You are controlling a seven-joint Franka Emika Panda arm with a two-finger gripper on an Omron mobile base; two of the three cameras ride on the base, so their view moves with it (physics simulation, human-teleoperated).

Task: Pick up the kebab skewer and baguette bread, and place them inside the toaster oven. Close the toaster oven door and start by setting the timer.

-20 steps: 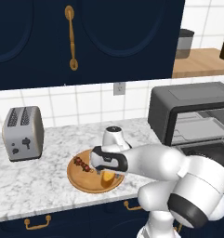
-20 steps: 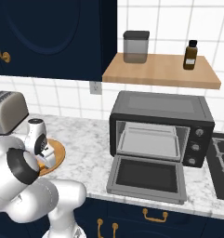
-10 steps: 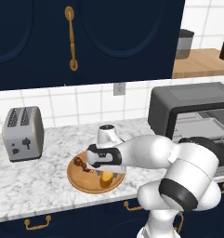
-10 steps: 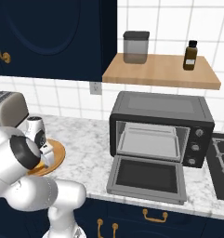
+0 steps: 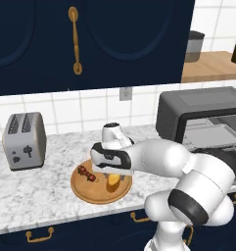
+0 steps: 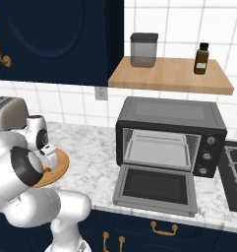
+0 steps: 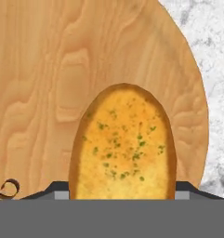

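No readable text, label, brand, number or sign is found in any view. The toaster oven (image 6: 169,133), its knobs, the small silver toaster (image 5: 24,140), the dark bottle (image 6: 201,58) and the canister (image 6: 143,49) on the shelf are all rendered plain, with no lettering that can be made out.

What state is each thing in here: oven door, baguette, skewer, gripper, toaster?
Oven door: dropped fully open.
Oven: nothing on its rack.
Baguette: held between the gripper's fingers, lifted just off the wooden board.
Skewer: lying on the board beside the baguette.
Gripper: low over the board; the jaws grip the baguette.
Toaster: slots look empty.
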